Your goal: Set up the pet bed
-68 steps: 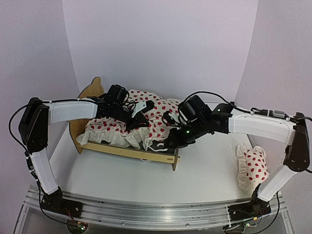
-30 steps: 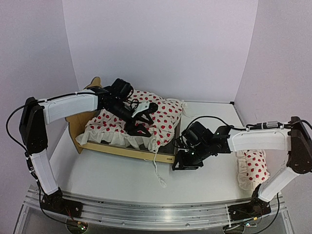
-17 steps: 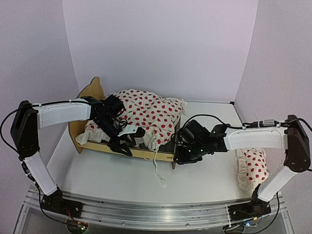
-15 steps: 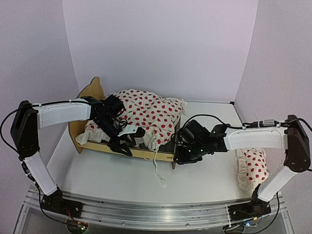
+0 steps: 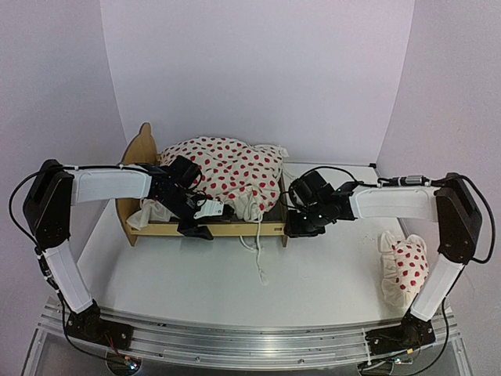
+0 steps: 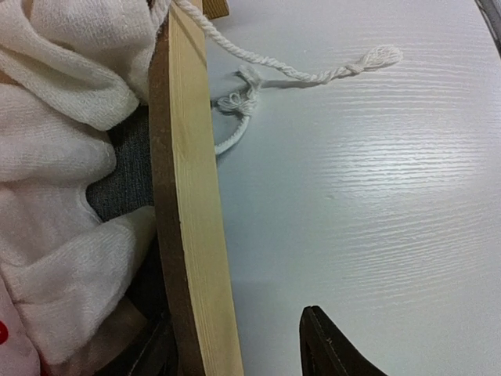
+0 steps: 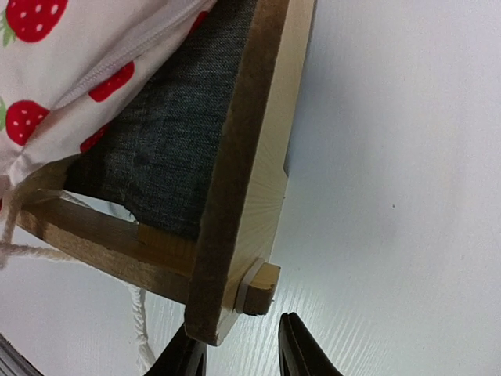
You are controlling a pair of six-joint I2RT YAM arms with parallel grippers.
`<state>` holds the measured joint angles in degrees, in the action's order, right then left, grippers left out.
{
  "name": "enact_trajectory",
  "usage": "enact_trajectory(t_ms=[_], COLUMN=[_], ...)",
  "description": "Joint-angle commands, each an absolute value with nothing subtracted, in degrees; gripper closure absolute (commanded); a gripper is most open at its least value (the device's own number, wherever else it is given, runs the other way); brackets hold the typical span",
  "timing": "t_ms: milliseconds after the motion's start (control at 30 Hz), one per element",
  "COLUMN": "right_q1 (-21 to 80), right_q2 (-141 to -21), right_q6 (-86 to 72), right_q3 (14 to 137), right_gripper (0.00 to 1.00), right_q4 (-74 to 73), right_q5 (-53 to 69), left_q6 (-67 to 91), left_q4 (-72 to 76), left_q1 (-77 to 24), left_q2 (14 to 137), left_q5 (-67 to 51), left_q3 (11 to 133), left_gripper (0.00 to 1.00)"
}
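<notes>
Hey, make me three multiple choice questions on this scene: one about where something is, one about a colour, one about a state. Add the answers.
1. Where is the red-dotted pillow?
A on the pet bed
B on the table, right of the bed
C on the floor

2. What colour is the bed's fabric base?
A dark grey
B blue
C green

3. How does the duvet lie?
A flat on the table
B bunched in a heap on the bed
C folded under the pillow

Answers:
1 B, it lies on the table, apart from the bed.
2 A, grey cloth shows in the right wrist view.
3 B, it mounds above the frame in the top view.
</notes>
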<state>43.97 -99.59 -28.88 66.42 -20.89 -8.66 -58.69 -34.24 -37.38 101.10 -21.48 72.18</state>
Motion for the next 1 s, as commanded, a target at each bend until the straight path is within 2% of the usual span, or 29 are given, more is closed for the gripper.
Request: enact_trajectory(t_ms=[0,133,267,400,500,600,967], right_q1=[40.27,40.03,40.69,48.1,52.56,53.79,54.32], right_q2=[-102.53,-99.54,-92.65,-87.94,-89.57,-94.93,-110.26], right_q6=[-23.92,-20.78,-19.39,-12.59,-10.98,-10.45,-3.51], right_q3=[70.78,68.12,59.89,51.99,47.18,48.71,49.91], right_gripper=[0.68,0.66,0.62,0.57,0.53,0.47,0.4], right_q4=[-17.74,-17.47,-13.5,-5.03,8.67,14.2,35.86], right_q5=[-4.53,-0.79,2.52,-1.63,-1.86,-4.05,-12.98], left_q6=[-58.06,-57.22,-56.87,-55.38,-53.95,-52.47,-40.95], left_q4=[-32.87,-33.03,-33.21,-33.7,-34.56,-35.28,-42.4], left_q1=[-37.35,-37.35,-37.35,-37.34,-37.35,-37.36,-37.33], left_q2=[103.67,104.68,104.98,105.37,105.64,105.91,107.0], left_q5=[-20.07,-20.26,-20.73,-22.4,-23.84,-24.59,-27.68], left_q3=[73.07,74.4,74.02,74.94,76.56,78.15,91.29], left_gripper=[0.49,0.55,0.66,0.79,0.88,0.99,1.0])
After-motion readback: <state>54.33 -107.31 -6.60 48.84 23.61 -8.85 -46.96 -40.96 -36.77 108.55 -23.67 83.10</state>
